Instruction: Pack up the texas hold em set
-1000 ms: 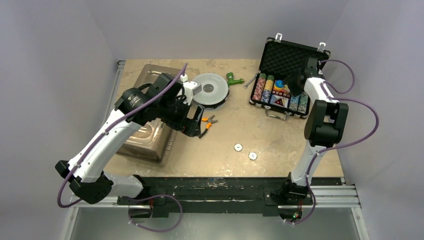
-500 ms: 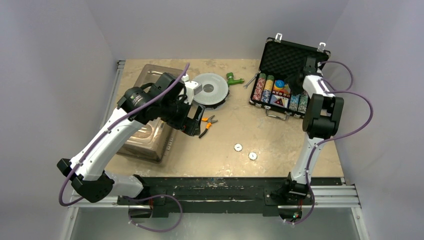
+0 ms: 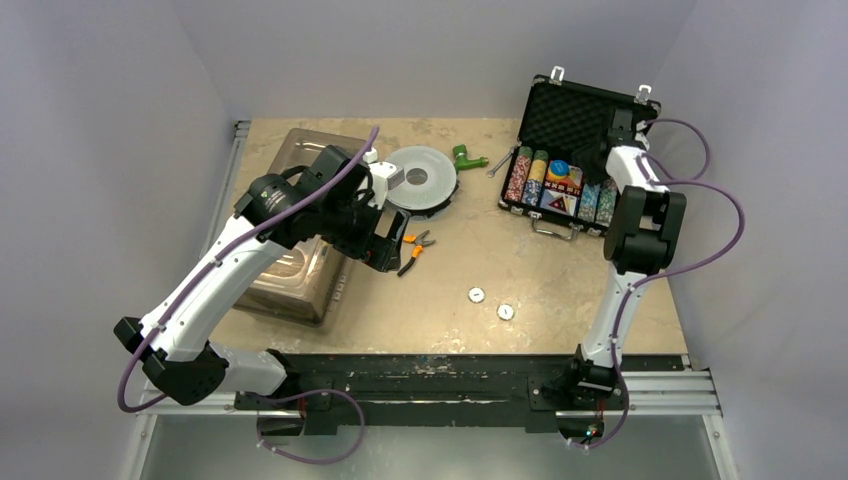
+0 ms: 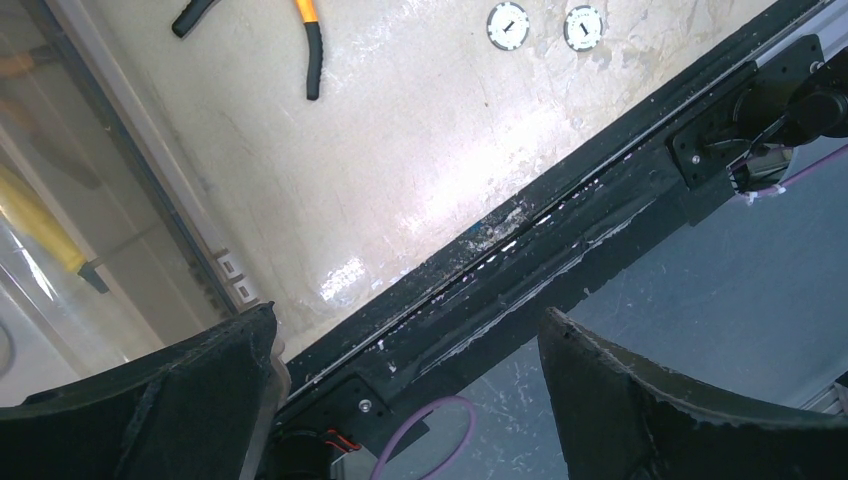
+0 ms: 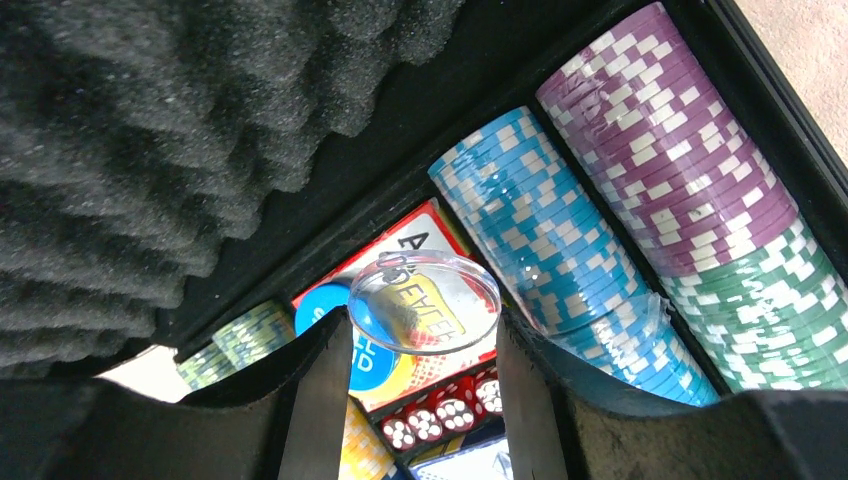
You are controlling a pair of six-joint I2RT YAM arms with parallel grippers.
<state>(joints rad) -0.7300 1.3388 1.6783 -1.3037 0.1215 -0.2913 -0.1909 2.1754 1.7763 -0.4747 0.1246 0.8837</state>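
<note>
Above the open case [image 3: 570, 112] the right gripper [image 5: 422, 328] pinches a clear round button [image 5: 425, 295] by its rim; light and slick, I'd guess. The left gripper [image 4: 405, 330] gapes empty, well left of the case.

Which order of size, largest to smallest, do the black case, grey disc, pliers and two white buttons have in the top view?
1. Black case
2. Grey disc
3. Pliers
4. The two white buttons, which look alike in size, so they share last place.

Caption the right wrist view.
Right gripper holds a clear round plastic disc over the black foam-lined case, beside its blue-and-white chip row.
</note>
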